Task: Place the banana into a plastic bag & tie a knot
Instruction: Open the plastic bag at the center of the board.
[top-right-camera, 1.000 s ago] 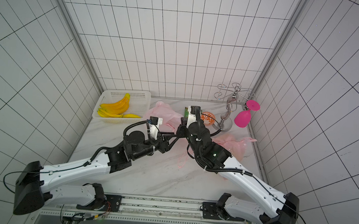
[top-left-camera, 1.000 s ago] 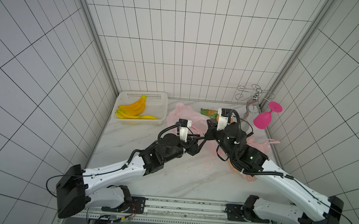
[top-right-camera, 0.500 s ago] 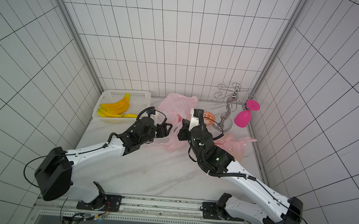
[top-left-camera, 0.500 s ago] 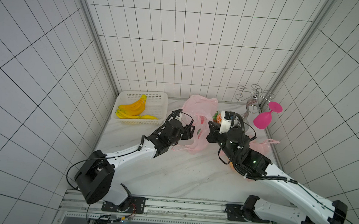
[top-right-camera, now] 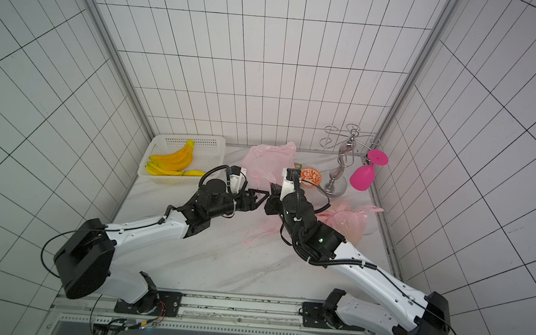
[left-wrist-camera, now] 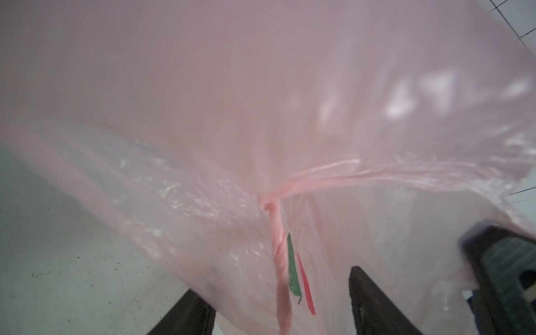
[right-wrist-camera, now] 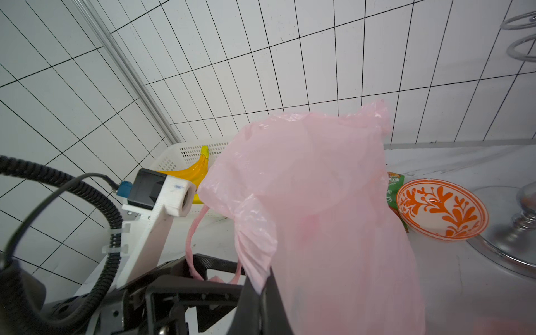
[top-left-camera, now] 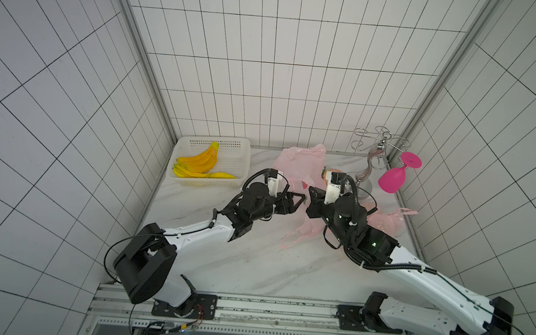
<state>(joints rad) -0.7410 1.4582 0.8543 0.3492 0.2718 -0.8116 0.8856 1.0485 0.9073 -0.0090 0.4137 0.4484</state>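
1. White tiled walls enclose a marbled desk [top-left-camera: 252,271] on three sides.
2. A white basket [top-left-camera: 229,144] sits in the far left corner of the desk, and the bananas [top-left-camera: 200,163] lie inside it.
3. The pink plastic bag [top-left-camera: 296,164] is held up off the desk near the middle of the far edge, between the basket and a bowl with an orange pattern [top-right-camera: 310,174].
4. The right arm [top-left-camera: 415,274] has its jaws clenched on a gathered edge of the plastic bag, as the right wrist view shows [right-wrist-camera: 319,188].
5. The left arm [top-left-camera: 196,234] faces it, tip close to tip. Its jaws stand apart and released. In the left wrist view, bag film and a twisted handle hang between the fingers [left-wrist-camera: 191,316].
6. A second pink bag [top-left-camera: 386,222] lies crumpled near the right edge.
7. A metal rack [top-right-camera: 342,167] stands in the far right corner, with a pink glass [top-right-camera: 362,179] hanging from it.
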